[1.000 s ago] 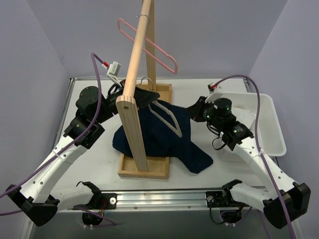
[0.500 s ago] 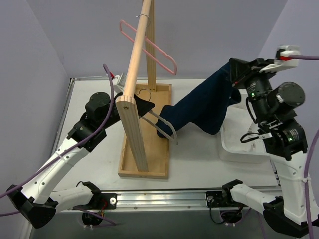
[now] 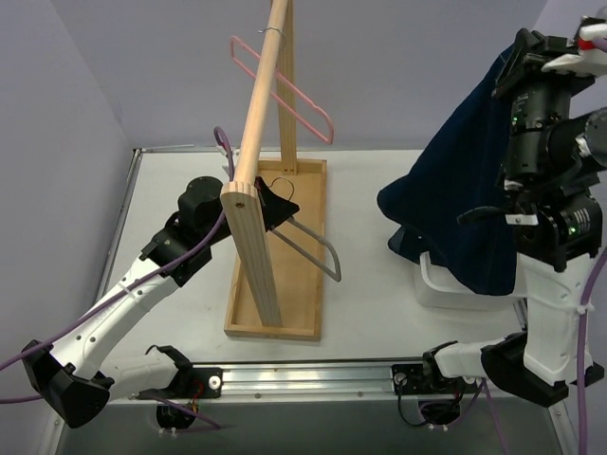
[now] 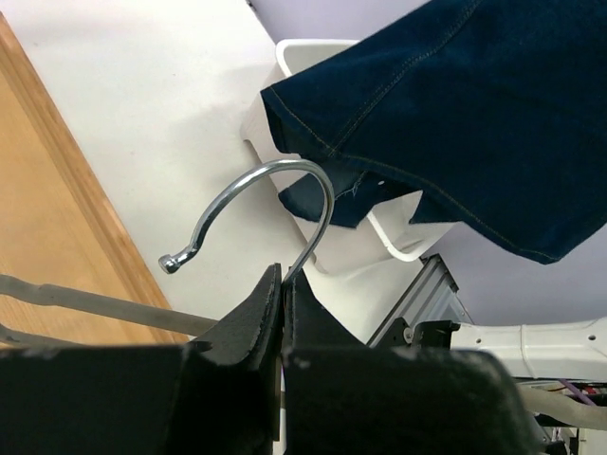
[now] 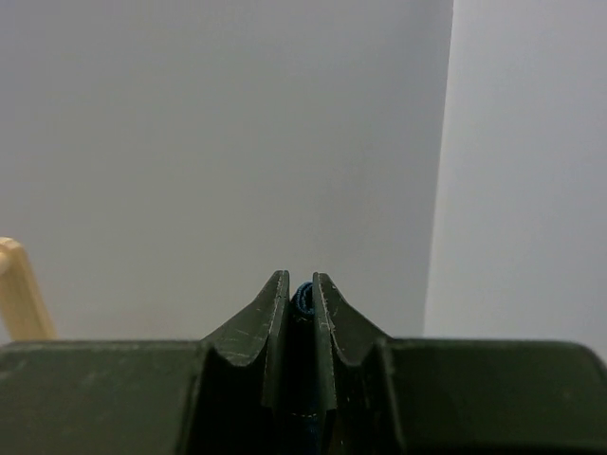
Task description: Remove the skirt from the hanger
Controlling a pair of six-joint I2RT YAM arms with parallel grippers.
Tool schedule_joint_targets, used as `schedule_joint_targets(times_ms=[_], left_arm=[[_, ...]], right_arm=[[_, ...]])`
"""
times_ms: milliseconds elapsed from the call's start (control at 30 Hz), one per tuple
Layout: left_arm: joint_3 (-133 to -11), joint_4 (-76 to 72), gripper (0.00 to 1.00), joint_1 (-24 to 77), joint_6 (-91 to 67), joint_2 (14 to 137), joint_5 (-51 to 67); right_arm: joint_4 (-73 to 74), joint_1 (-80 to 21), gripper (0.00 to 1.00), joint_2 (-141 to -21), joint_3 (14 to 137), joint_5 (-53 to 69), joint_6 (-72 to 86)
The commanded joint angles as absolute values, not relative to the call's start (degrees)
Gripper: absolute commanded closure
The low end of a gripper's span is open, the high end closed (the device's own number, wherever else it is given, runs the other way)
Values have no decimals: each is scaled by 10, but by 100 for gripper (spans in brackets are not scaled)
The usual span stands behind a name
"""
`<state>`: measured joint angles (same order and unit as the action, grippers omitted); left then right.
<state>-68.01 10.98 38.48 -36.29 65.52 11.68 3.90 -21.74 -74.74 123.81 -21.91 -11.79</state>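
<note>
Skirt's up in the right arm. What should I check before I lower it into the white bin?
1. Skirt off the hanger: ok; the hanger is bare and the skirt hangs apart from it.
2. Right gripper grip: ok; shut on the skirt, blue cloth between its fingers.
3. Left gripper: ok; shut on the hanger below the hook.
4. Skirt above the white bin: ok in the top view.
5. Hem inside or outside the bin's wall: cannot tell.
</note>
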Motion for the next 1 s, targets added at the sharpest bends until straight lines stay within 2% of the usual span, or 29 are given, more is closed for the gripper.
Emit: schedule_joint_targets(times_ms=[0, 167, 300, 700, 833, 967], left_arm=[[-679, 90, 98, 387, -356, 664, 126], [-676, 87, 98, 387, -354, 675, 131], [-685, 91, 98, 387, -348, 686, 131], [-696, 105, 98, 388, -342, 705, 136], [-689, 99, 98, 388, -346, 705, 138], [-682, 101, 98, 388, -349, 704, 139]], right_arm=[[-24, -214, 100, -778, 1276, -276, -223], [-61, -215, 100, -798, 1313, -312, -264], [-76, -215, 100, -835, 1394, -329, -312], [-214, -217, 100, -814, 1383, -378, -452], [-233, -224, 100, -794, 1328, -407, -484], [-261, -223, 100, -752, 1216, -421, -479]])
